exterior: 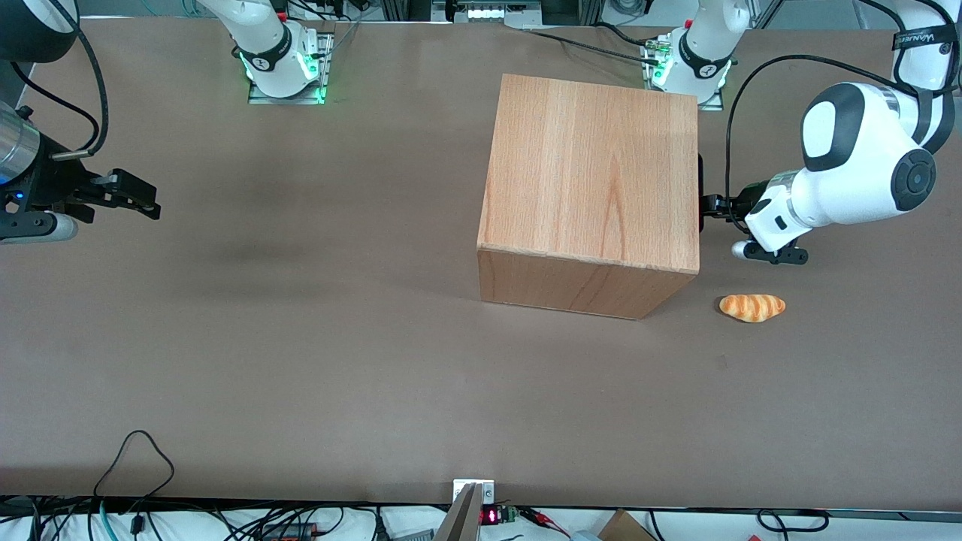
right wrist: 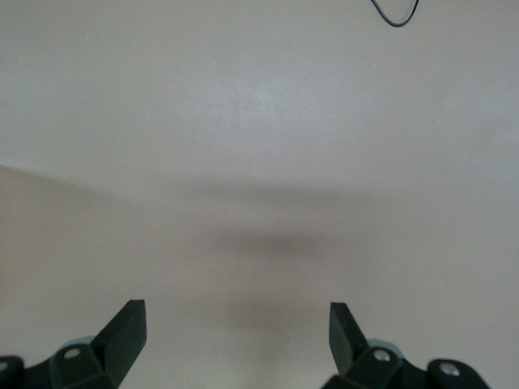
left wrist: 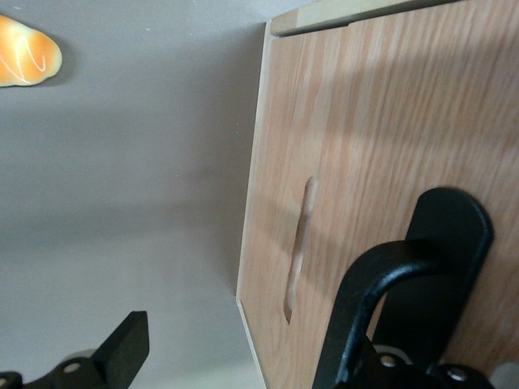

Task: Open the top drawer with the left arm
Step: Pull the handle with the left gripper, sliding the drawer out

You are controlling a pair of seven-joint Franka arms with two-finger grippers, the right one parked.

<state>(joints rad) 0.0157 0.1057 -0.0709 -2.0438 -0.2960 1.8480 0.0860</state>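
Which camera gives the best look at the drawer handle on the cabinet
The left wrist view: the black handle stands out from the wooden drawer front, with the gripper right at it. The front view only shows a dark sliver at the cabinet's edge. The right wrist view shows none of it.

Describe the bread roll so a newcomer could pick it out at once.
Start from the big light-wood cabinet box on the brown table. Beside it, toward the working arm's end of the table, the left arm's black two-finger gripper sits at the box's side. The small glossy orange bread roll lies nearer the front camera than that gripper, the only orange, rounded thing there.
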